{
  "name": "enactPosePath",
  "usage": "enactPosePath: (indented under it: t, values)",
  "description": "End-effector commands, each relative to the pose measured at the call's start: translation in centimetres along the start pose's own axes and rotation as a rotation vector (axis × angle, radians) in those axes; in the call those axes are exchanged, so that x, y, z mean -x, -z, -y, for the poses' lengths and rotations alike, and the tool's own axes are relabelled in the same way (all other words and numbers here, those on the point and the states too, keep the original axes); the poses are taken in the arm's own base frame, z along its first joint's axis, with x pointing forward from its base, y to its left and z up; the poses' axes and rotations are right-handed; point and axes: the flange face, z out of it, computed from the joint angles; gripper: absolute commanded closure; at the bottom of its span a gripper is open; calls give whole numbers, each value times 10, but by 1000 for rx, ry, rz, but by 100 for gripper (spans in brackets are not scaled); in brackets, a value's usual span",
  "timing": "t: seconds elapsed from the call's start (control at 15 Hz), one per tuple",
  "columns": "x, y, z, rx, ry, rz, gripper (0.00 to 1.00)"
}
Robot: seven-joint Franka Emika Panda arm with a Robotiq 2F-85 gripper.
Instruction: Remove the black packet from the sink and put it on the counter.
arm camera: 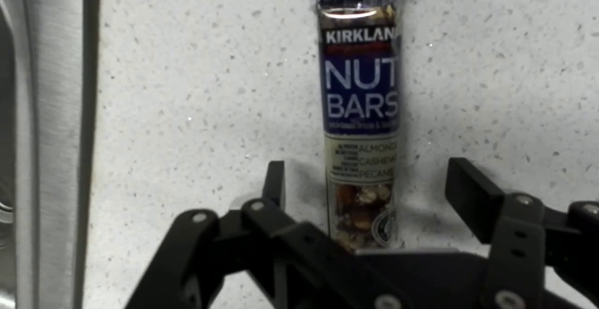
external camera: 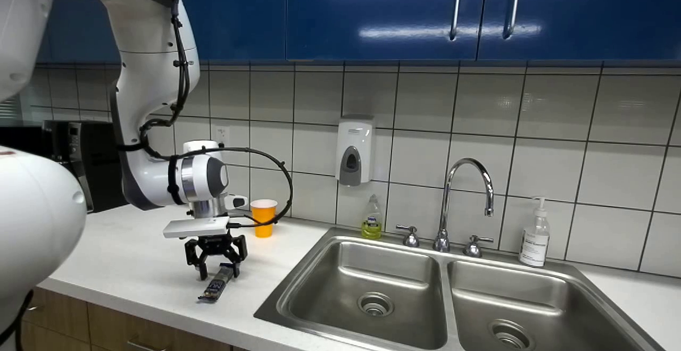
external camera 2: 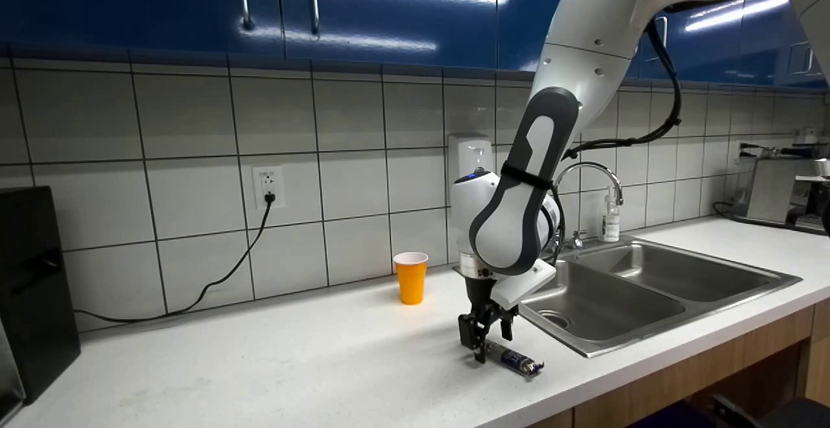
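Observation:
The black packet, a nut-bar wrapper with dark blue and silvery parts, lies flat on the counter beside the sink. It shows in both exterior views (external camera: 215, 287) (external camera 2: 517, 358) and in the wrist view (arm camera: 360, 93). My gripper (external camera: 219, 274) is low over the counter (external camera: 143, 258), with its fingers apart. In the wrist view the gripper (arm camera: 366, 178) has one finger on each side of the packet, with gaps between. The gripper's base hides the packet's near end there. The steel sink (external camera: 446, 292) has two basins; its rim (arm camera: 56, 136) shows at the wrist view's left edge.
An orange cup (external camera: 263, 217) stands behind the gripper near the tiled wall. A dish soap bottle (external camera: 372, 219), the faucet (external camera: 444, 207) and a pump bottle (external camera: 534, 239) stand behind the sink. A black appliance (external camera 2: 35, 298) stands on the counter. Blue cabinets (external camera: 383, 16) hang above.

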Motion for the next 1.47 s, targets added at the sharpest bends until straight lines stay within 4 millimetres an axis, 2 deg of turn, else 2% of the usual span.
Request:
enactPosePath:
  t: [0.0,0.33,0.6,1.07,1.4]
  values:
    - [2,14,-4,1,-29,-3,0]
    - [6,31,-16,-13,-67,-29,0]
    - [18,46,-32,-30,-129,-38,0]
    - [50,77,-55,-70,-257,-39,0]
    - [79,100,-61,-73,-304,0,0]
